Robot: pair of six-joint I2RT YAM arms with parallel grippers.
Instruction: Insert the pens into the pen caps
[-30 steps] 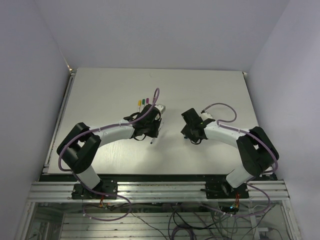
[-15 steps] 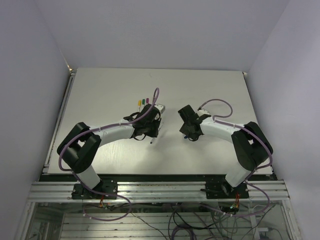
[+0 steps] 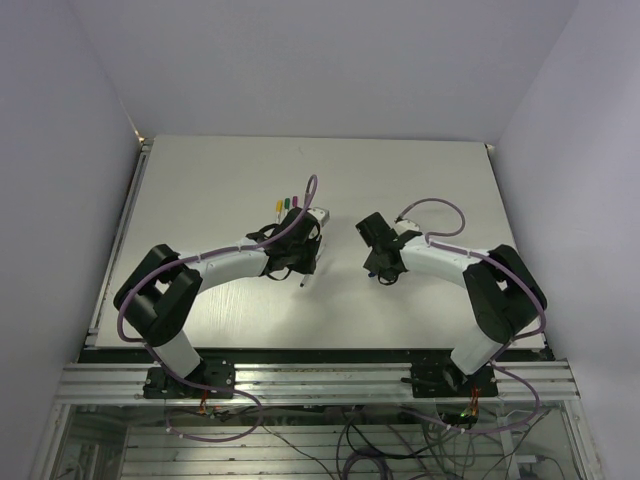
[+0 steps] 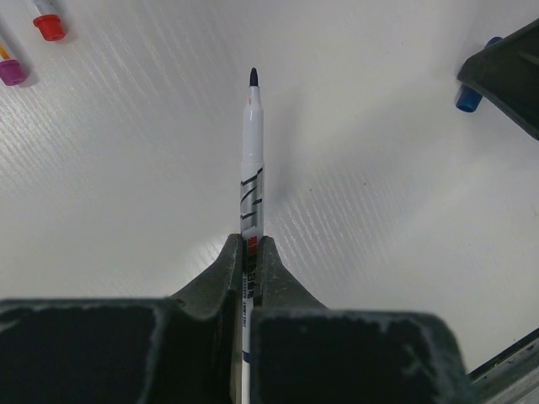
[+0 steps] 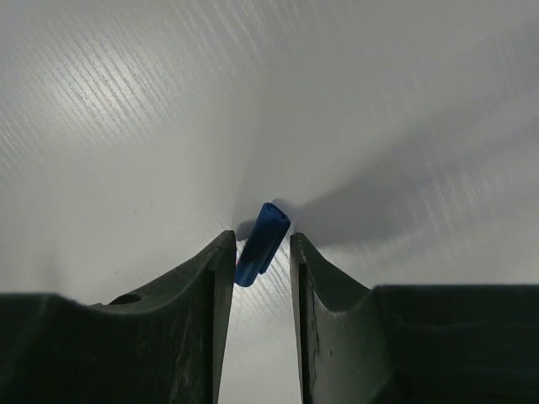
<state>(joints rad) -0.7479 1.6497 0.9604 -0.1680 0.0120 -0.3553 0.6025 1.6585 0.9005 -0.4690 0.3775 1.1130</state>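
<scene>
My left gripper is shut on a white pen with a dark blue tip, which points away from the wrist just above the table. In the top view this gripper is left of centre. My right gripper is open, its jaws standing either side of a small blue cap that lies on the table and leans towards the left finger. The right gripper shows in the top view. The blue cap also shows in the left wrist view, beside the right gripper's finger.
Yellow, green and purple pen ends lie in a row just behind the left gripper, their barrels partly under the arm's cable. A red end and a purple end show in the left wrist view.
My right gripper has hardly moved, only turned a little over the blue cap. The left arm and its pen have not moved.
</scene>
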